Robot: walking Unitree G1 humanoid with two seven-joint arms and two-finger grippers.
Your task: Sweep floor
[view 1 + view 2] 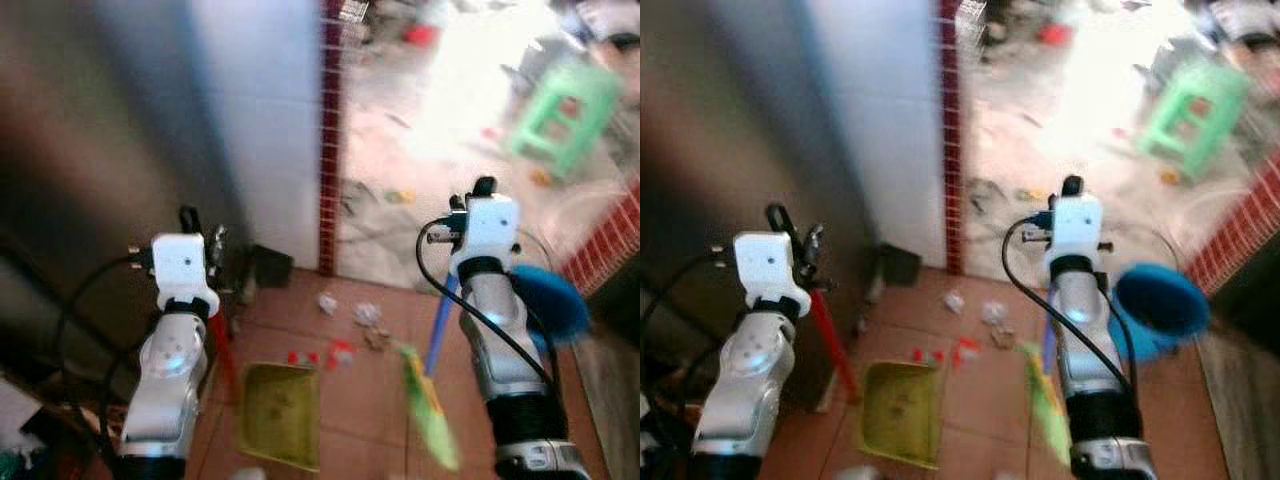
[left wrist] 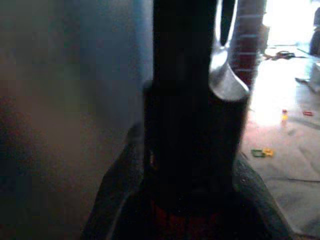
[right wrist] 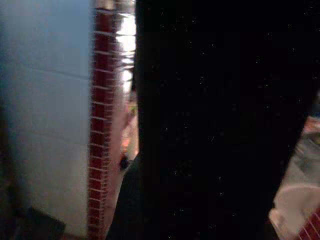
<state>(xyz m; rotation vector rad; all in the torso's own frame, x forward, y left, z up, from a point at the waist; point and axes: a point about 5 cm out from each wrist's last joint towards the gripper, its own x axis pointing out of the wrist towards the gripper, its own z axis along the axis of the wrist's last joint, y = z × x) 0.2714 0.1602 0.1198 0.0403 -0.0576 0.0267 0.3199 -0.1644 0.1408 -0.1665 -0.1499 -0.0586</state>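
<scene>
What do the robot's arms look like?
Both arms are shiny silver tubes. Each ends in a white boxy wrist block, the left arm and right arm alike. A black cable loops out from each block. Black fingers stick out on top.

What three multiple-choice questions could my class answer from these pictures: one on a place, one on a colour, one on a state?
1. Where does the yellow-green dustpan lie?
A. On the tiled floor between the two arms
B. On the green stool
C. Inside the blue basin

2. What colour is the stool in the bright area beyond the doorway?
A. Red
B. Green
C. Black

3. In what state is the litter on the tiles?
A. All gathered in the dustpan
B. Packed in a bag
C. Scattered loose ahead of the dustpan

Answers: 1 A, the pan lies flat on the red-brown tiles between the left arm and the right arm. 2 B, its frame is pale green. 3 C, crumpled white bits and red scraps lie on the floor beyond the pan's front edge.
</scene>
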